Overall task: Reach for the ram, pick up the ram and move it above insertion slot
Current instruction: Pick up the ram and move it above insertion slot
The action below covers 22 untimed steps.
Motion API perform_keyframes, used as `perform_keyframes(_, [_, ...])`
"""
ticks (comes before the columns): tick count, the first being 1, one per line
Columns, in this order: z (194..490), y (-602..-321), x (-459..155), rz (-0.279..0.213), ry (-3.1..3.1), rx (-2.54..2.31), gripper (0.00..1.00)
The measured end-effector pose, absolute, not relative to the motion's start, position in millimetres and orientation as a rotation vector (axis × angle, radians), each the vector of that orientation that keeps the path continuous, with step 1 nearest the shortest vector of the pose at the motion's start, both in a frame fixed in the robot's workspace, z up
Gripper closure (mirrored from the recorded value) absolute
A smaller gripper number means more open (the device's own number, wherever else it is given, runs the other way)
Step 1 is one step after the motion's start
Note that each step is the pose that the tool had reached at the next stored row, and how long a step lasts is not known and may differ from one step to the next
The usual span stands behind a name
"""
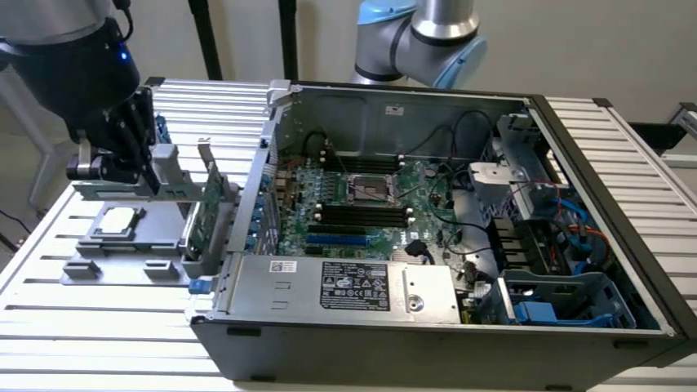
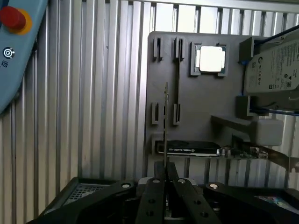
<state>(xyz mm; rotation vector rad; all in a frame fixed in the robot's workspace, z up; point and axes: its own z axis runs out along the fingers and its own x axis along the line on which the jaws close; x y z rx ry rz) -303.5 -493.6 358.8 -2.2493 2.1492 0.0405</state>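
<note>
Green and very thin, the ram (image 2: 166, 116) is sitting edge-on between the two claw (image 2: 166, 179) fingers (image 2: 153, 196), and the fingers are pinching its near end. The rest of the stick is poking out past the claw, over the grey tray (image 2: 196, 116) beneath it.

In the exterior view the claw (image 1: 117, 155) is hanging above that tray (image 1: 142, 237), well apart from the open computer (image 1: 436, 204).

The fingers are gripping only a small part of the ram, so I think it could tip or slip if the arm is jerking. The tall card (image 2: 191, 148) is standing just beside the claw, and the ram could be bumping it. The computer's metal wall (image 1: 256, 188) is between the claw and the slots (image 1: 365, 214), so a low move could be knocking the ram there.
</note>
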Motion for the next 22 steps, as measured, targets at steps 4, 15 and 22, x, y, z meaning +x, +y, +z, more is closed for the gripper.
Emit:
perform_keyframes(4, [377.2, -493.5, -285.2, 0.044, 2.149, -2.249, 0.87])
perform_keyframes(15, [402.3, -492.8, -235.3, 0.051, 2.148, -2.248, 0.87])
perform_keyframes(22, [402.3, -491.4, -203.4, 0.053, 2.147, -2.247, 0.87])
